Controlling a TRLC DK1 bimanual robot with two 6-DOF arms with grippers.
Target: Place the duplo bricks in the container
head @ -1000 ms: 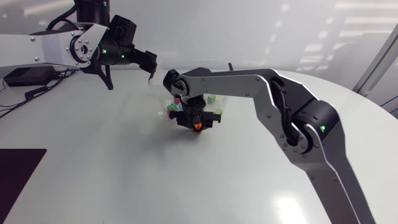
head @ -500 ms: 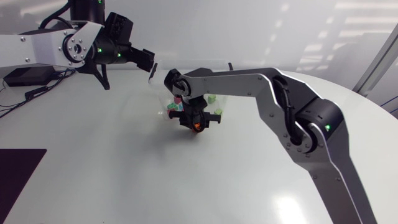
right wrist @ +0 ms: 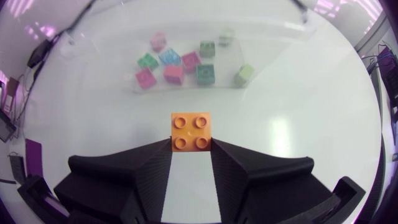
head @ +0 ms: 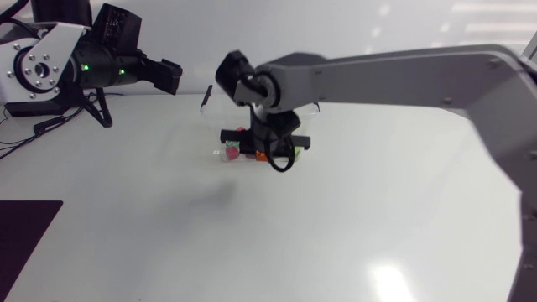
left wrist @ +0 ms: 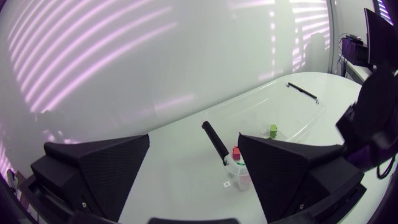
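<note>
My right gripper (right wrist: pixel 190 148) is shut on an orange duplo brick (right wrist: pixel 190 132), studs up, held at the fingertips above the table. Ahead of it lies the clear container (right wrist: pixel 186 46) with several pink, green and blue bricks (right wrist: pixel 177 67) inside. In the head view the right gripper (head: pixel 273 153) hangs over the container's (head: pixel 220 138) near edge, and only a sliver of the orange brick (head: pixel 262 156) shows. My left gripper (head: pixel 168 77) is open and empty, off to the container's left. In the left wrist view its gripper (left wrist: pixel 194 142) faces the container (left wrist: pixel 280 112).
A black handle (head: pixel 204 97) stands at the container's left end (left wrist: pixel 214 142). A dark mat (head: pixel 25 231) lies at the table's front left. Cables and a black box (head: pixel 38 105) sit at the far left edge.
The right gripper closed on the orange brick and rose with it, the arm now much nearer the head camera. The left arm drew back to the left.
</note>
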